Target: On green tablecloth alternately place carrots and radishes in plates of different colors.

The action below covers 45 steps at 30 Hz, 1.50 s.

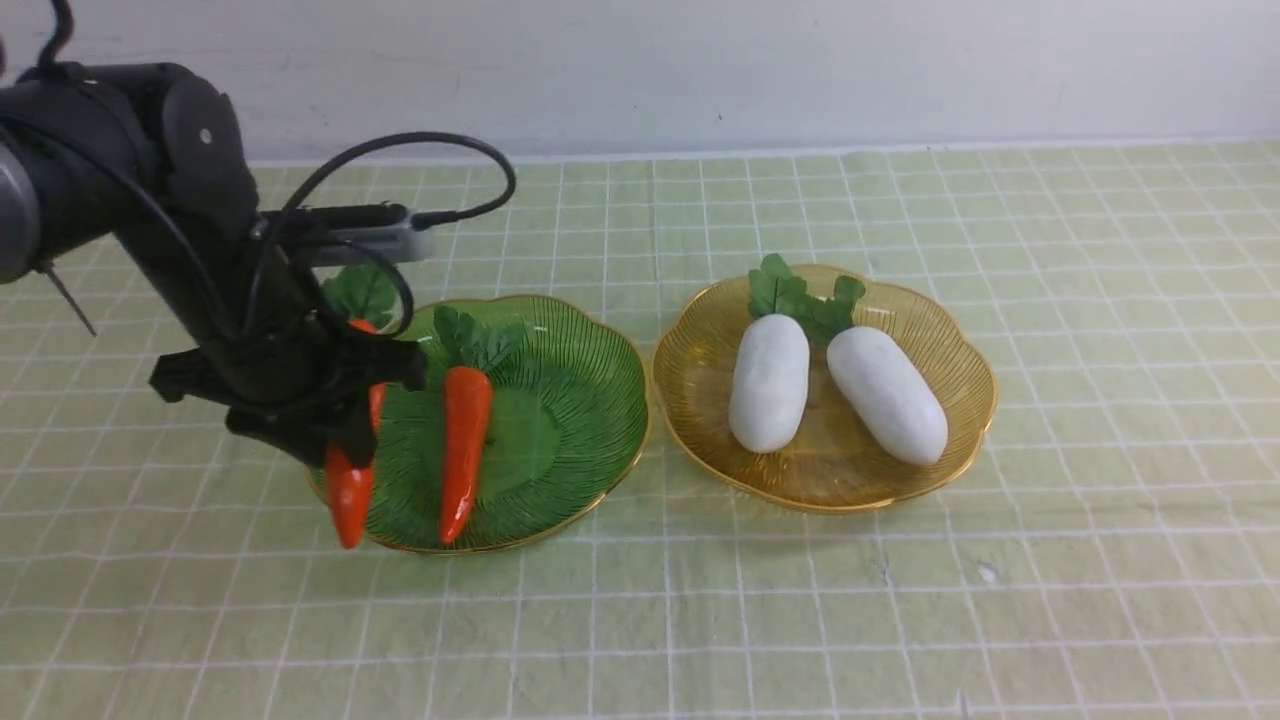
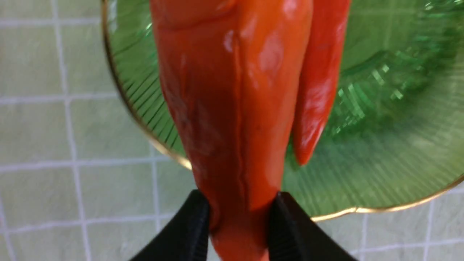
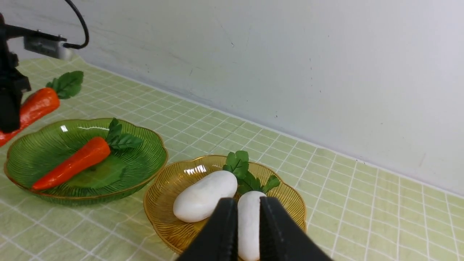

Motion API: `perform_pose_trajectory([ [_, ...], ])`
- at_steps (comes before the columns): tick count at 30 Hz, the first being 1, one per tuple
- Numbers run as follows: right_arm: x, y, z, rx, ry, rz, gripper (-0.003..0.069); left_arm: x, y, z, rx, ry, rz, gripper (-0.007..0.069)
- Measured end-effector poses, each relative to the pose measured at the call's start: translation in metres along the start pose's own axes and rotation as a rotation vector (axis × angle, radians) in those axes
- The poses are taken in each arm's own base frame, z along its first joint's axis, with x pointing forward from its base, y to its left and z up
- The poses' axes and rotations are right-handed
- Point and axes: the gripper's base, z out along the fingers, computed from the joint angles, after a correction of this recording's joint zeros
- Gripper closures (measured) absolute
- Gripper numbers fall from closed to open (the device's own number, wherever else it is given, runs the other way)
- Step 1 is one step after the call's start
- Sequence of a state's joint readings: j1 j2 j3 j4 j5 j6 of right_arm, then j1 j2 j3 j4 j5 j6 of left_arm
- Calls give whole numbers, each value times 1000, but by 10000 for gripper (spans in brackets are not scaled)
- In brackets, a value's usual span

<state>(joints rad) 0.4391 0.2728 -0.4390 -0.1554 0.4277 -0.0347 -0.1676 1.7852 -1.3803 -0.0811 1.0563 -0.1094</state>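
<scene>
Now left gripper point(image 1: 340, 415) pinching second carrot point(image 1: 350, 495) over green plate point(image 1: 590, 400) rim, lining up beside first carrot point(image 1: 465, 450); right gripper point(image 3: 248, 232) narrowly parted, holding nothing.

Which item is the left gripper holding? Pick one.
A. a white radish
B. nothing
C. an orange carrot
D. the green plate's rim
C: the left gripper is shut on a carrot held over the near-left edge of the green plate.
</scene>
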Motion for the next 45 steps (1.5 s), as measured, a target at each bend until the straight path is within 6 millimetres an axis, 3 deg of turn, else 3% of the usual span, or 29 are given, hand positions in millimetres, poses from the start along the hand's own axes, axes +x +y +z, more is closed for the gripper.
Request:
perform_pose_trajectory([
  [5,1,0,0,0,6,0,573,-8,-15,10,23,-71,32,419],
  [9,1,0,0,0,7,0,573,-10,-16,12,25,-89,33,350],
  [12,1,0,0,-1,6,3,573,-10,-17,12,26,-92,33,258],
  [17,-4,0,-7,-11,-13,65,573,-9,-17,12,32,-73,29,234],
  [20,-22,-2,-29,-43,-50,172,573,-6,-17,12,31,-44,44,301],
  [23,-34,-5,-53,-42,-91,184,573,-5,-17,12,29,-31,61,419],
  [24,-34,-5,-55,-40,-96,182,573,-5,-17,12,29,-30,62,419],
  [26,-28,-6,-60,-30,-64,174,573,-3,-17,12,28,-15,71,545],
  [28,-20,-4,-56,-27,-38,185,573,-1,-17,12,26,3,77,598],
  [35,2,2,-35,-26,-88,193,573,1,-17,13,21,28,81,632],
  [45,14,4,-28,-28,-72,188,573,3,-16,12,15,52,84,632],
])
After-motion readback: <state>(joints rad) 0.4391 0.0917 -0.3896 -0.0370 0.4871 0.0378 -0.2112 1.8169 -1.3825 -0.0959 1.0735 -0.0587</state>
